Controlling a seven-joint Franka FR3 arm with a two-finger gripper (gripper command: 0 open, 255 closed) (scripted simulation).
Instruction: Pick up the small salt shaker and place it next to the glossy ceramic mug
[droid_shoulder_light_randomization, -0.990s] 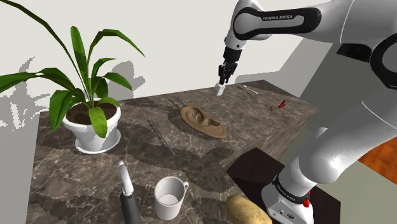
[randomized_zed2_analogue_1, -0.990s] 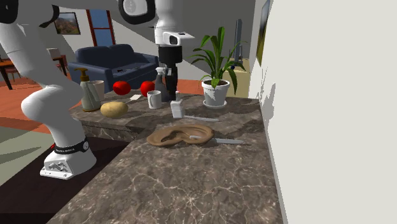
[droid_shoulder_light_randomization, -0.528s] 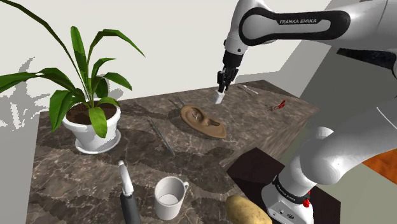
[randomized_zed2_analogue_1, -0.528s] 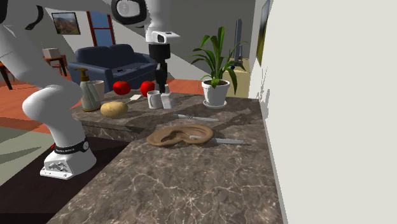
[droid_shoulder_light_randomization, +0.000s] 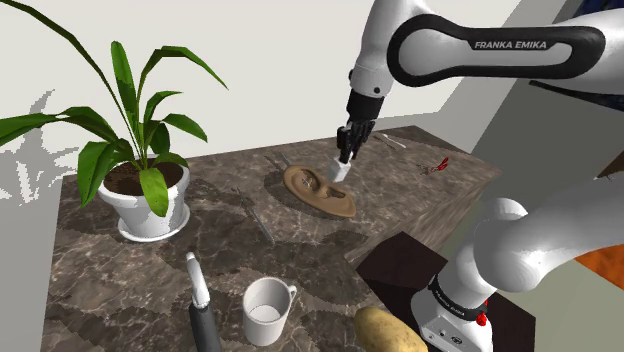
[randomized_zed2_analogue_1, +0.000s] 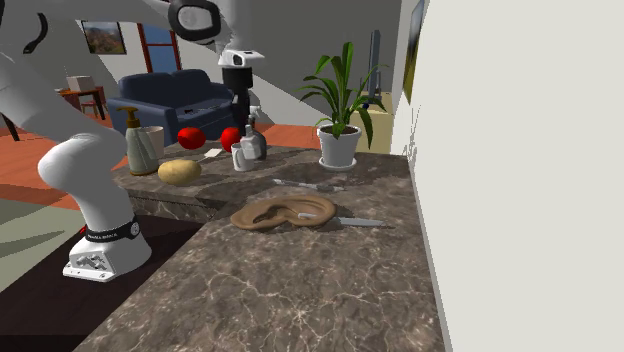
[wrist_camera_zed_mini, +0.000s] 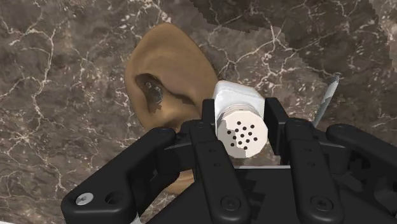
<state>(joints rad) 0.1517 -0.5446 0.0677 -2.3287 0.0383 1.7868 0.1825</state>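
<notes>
Shaker (wrist_camera_zed_mini: 240, 124) now closer to the mug, tight between fingers (wrist_camera_zed_mini: 286, 137)

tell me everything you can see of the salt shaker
The salt shaker is a small white cylinder whose flat top has a cluster of dark holes. It is clasped at its sides between the black fingers of the gripper, top facing the wrist camera, tilted in the shoulder view. It hangs above the brown ear-shaped object on the dark marbled counter, touching only the fingers.
</notes>
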